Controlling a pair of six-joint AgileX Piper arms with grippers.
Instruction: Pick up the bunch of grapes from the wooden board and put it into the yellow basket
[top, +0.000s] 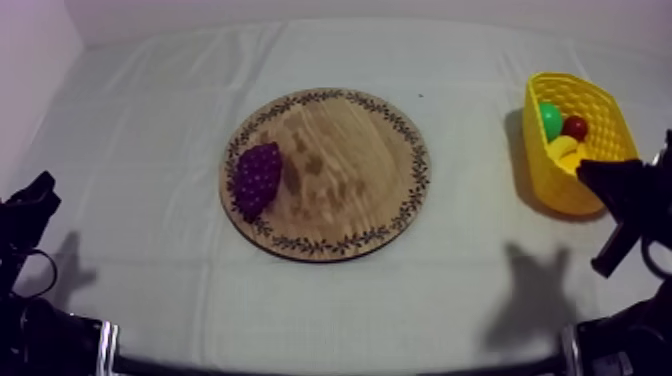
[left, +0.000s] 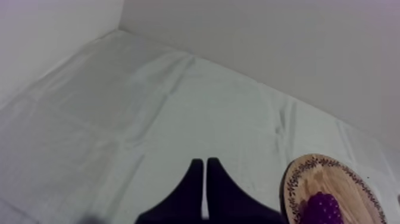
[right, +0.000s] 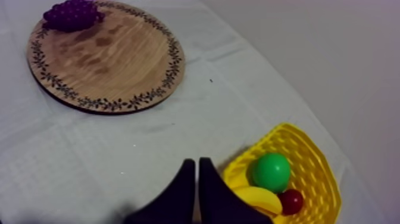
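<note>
Seen from above, the bunch of grapes (top: 257, 178), dark purple and knobbly, lies on the left part of the wooden board (top: 340, 160). The board is mid-table on creased grey-white cloth (top: 140, 130) under a pale wall. The bunch's long axis runs near to far, narrowing nearward. The yellow basket (top: 572, 82) stands at the right. In the left wrist view, the left gripper (left: 205, 162) has its fingers pressed together. In the right wrist view, the right gripper (right: 197, 162) is likewise closed on nothing, just beside the basket.
</note>
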